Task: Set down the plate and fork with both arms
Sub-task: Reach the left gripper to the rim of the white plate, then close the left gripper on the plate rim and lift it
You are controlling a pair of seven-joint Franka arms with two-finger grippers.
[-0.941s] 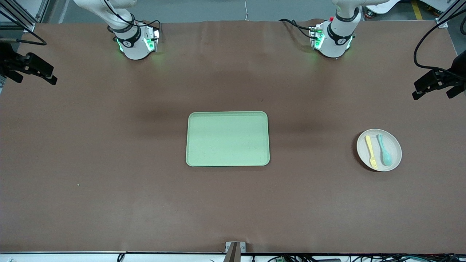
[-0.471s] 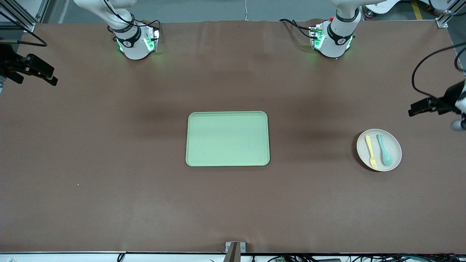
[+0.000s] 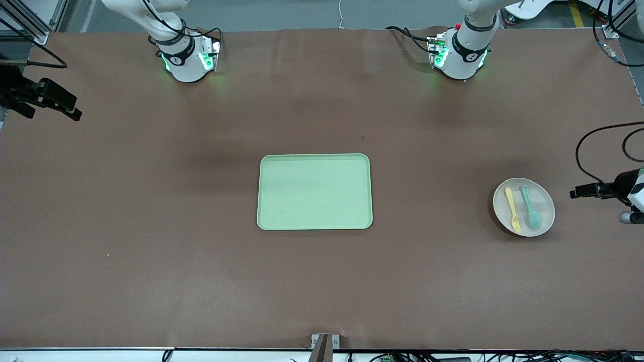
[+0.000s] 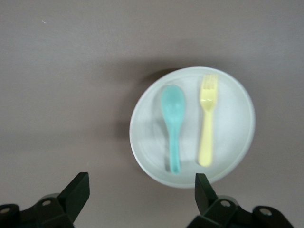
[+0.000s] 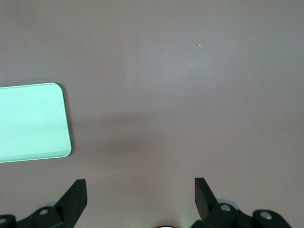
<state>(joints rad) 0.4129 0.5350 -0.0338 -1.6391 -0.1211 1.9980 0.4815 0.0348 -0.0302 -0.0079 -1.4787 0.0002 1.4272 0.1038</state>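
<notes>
The pale plate (image 3: 546, 197) lies on the table toward the left arm's end. The yellow fork (image 3: 512, 209) lies on it beside a teal spoon (image 3: 531, 206). My left gripper (image 3: 578, 192) is open and empty in the air, over bare table just past the plate's rim toward the table's end. In the left wrist view the plate (image 4: 232, 128), the fork (image 4: 207, 121) and the spoon (image 4: 173, 123) lie just ahead of the open left gripper (image 4: 142, 190). My right gripper (image 3: 50, 105) waits, open and empty, over the right arm's end of the table; it also shows in the right wrist view (image 5: 140, 194).
A rectangular light green tray (image 3: 315, 191) lies at the table's middle; one end shows in the right wrist view (image 5: 31, 122). The arms' green-lit bases (image 3: 188, 60) stand along the edge farthest from the front camera. Brown tabletop surrounds the tray.
My left gripper has swung toward the front camera along the table's end and now hangs level with the plate. The right gripper has hardly moved. Plate, fork and spoon lie as before.
</notes>
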